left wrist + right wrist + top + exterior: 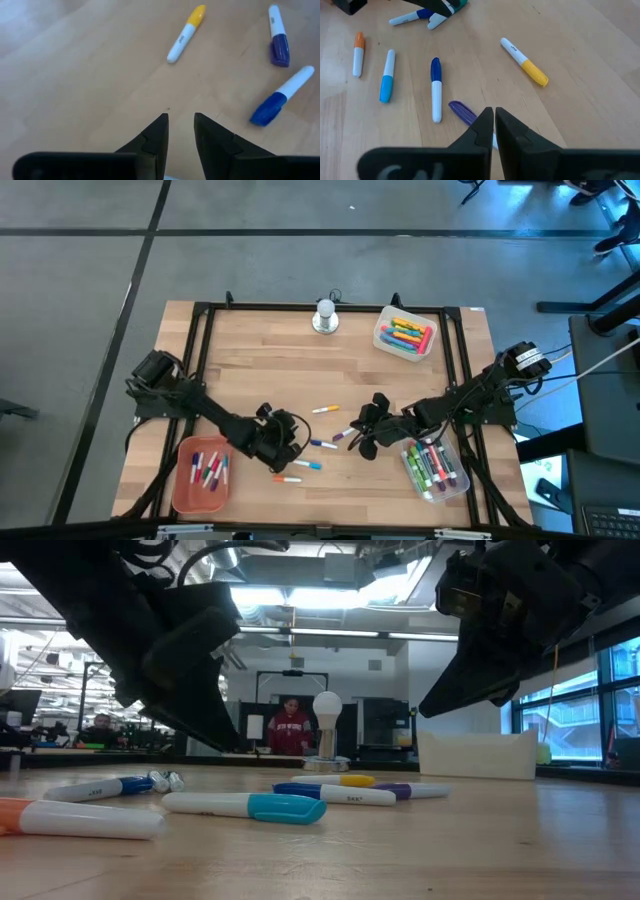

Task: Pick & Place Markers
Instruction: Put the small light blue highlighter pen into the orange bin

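Several markers lie loose on the wooden table between my grippers: yellow-capped point(325, 409), purple point(464, 112), blue point(436, 89), light blue point(385, 82) and orange point(357, 52). My left gripper point(181, 122) hovers low over the table at the near left, open, with bare wood showing between its fingers. A blue-capped marker point(408, 18) and a teal-capped one point(461, 3) lie right by it, partly hidden by its fingers. My right gripper point(493, 114) hangs shut above the purple marker, clear of the table in the low view.
An orange tray point(178, 480) with red and blue markers sits near left. A clear tray point(455, 488) of markers is near right, and another point(383, 340) with bright thick markers is at the far right. A white light bulb stands at the far edge.
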Robot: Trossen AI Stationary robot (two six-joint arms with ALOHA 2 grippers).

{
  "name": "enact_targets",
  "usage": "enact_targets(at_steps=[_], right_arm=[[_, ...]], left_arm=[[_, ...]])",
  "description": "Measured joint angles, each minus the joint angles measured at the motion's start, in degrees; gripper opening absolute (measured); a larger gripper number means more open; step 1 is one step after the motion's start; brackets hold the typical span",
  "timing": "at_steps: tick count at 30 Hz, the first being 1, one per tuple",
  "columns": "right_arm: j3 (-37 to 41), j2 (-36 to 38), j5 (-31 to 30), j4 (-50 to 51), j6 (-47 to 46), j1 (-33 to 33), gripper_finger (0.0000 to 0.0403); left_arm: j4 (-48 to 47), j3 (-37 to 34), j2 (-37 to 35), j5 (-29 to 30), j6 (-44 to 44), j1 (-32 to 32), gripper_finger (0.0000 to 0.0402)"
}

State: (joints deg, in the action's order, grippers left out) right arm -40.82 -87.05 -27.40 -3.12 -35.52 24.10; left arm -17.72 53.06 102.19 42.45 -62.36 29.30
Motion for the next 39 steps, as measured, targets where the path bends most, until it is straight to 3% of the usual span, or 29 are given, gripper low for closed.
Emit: enact_targets(at_steps=[4, 13, 19, 27, 32, 39], right_arm=[[0.0, 0.0, 0.0, 0.0, 0.2, 0.0, 0.0020], [0.0, 0.0, 0.0, 0.0, 1.8, 0.0, 0.0020], [0.0, 0.0, 0.0, 0.0, 2.8, 0.0, 0.0020], [0.0, 0.0, 0.0, 0.0, 2.6, 0.0, 0.0020], [0.0, 0.0, 0.0, 0.0, 2.7, 0.0, 0.0020], [0.0, 0.0, 0.0, 0.1, 2.7, 0.0, 0.0020]], left_arm=[[0.0, 0.0, 0.0, -3.5, 0.3, -0.3, 0.0083], [-0.1, 0.4, 0.0, -2.3, 2.3, 1.0, 0.0026], [-0.4, 1.3, -0.1, -6.4, 5.7, 0.4, 0.0004], [-8.5, 1.3, -0.1, -5.8, -2.2, -0.3, 0.0044], [-9.5, 1.3, -0.1, -12.9, -5.9, -0.3, 0.0092], [-15.2, 1.3, -0.1, -15.7, 1.3, -1.7, 0.0127]])
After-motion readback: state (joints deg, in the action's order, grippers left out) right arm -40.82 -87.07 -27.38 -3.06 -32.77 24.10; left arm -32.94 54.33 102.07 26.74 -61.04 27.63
